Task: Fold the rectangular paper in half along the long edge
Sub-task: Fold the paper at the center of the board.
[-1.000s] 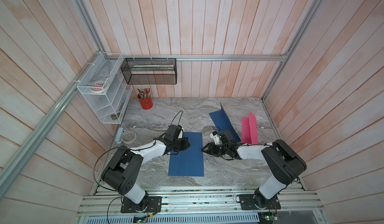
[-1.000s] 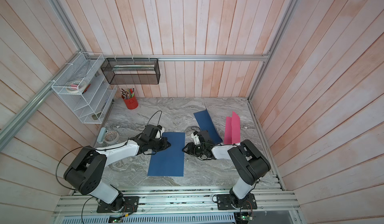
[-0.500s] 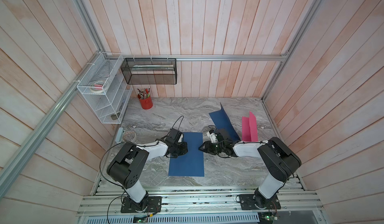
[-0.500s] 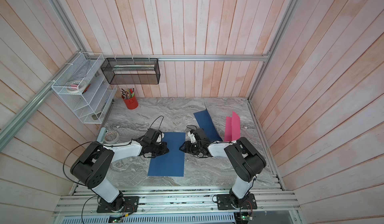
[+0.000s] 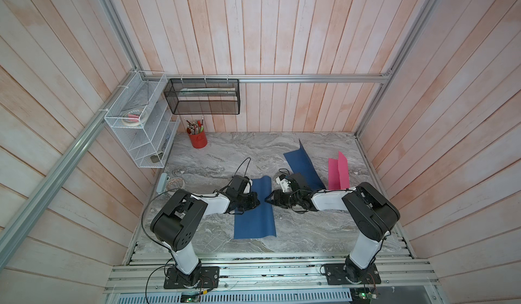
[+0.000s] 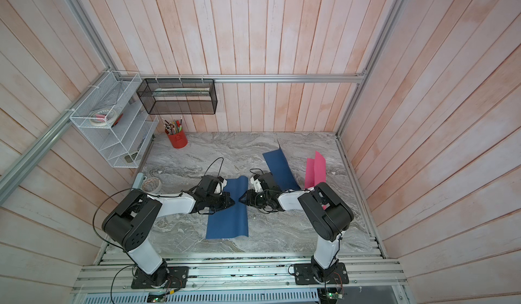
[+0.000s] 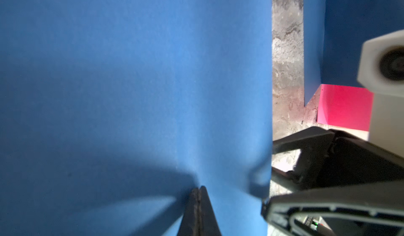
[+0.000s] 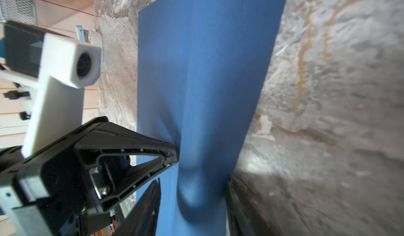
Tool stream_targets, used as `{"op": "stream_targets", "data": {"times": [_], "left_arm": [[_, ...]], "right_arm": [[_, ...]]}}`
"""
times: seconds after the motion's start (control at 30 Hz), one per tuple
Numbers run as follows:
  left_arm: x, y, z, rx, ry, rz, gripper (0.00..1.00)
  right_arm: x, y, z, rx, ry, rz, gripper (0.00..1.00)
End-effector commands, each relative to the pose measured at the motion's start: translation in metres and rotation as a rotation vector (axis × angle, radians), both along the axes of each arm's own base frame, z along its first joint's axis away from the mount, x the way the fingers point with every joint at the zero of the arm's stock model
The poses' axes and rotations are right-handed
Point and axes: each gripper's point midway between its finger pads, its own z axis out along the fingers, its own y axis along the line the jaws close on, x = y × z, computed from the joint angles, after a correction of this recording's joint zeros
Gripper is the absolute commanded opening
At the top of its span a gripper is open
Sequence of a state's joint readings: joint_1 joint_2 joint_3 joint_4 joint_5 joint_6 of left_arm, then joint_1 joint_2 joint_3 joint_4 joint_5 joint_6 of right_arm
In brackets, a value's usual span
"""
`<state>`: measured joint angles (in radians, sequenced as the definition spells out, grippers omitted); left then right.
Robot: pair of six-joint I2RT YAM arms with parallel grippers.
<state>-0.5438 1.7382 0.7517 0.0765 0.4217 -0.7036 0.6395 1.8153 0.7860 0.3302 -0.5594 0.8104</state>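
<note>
- A marble table (image 5: 225,159) is shown.
- A blue paper (image 5: 255,221) is laid near the front.
- Behind are set a blue sheet (image 5: 301,164), pink sheet (image 5: 337,173), red cup (image 5: 198,140).

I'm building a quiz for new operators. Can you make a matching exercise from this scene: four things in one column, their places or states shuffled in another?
Things:
1. left claw
2. right claw
3. pink paper
4. pencil cup

States:
A. back corner, beside the wire shelf
B. shut, tip on the blue sheet
C. creased, half open, on the right arm's side
D. open, at the blue sheet's edge

Pairs: 1-B, 2-D, 3-C, 4-A
</note>
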Motion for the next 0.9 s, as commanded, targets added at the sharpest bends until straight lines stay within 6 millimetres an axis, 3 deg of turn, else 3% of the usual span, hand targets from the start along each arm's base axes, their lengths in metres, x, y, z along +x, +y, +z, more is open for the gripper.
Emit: {"op": "stream_targets", "data": {"times": [0.0, 0.3, 0.57, 0.73, 0.87], "left_arm": [[-0.032, 0.019, -0.044, 0.104, 0.143, 0.007, 0.00], [-0.029, 0.014, -0.048, 0.093, 0.152, 0.004, 0.00], [-0.031, 0.015, -0.053, 0.098, 0.167, 0.000, 0.00], [-0.033, 0.016, -0.055, 0.102, 0.173, 0.000, 0.00], [-0.033, 0.014, -0.055, 0.095, 0.174, -0.002, 0.00]], "right_arm": [[-0.021, 0.002, -0.023, 0.010, 0.121, 0.021, 0.52], [-0.041, 0.022, -0.005, 0.096, 0.115, 0.076, 0.52], [-0.040, 0.004, 0.008, 0.041, 0.058, 0.013, 0.51], [-0.034, 0.000, 0.027, 0.044, 0.004, -0.020, 0.48], [-0.026, -0.001, 0.028, -0.006, -0.021, -0.029, 0.43]]}}
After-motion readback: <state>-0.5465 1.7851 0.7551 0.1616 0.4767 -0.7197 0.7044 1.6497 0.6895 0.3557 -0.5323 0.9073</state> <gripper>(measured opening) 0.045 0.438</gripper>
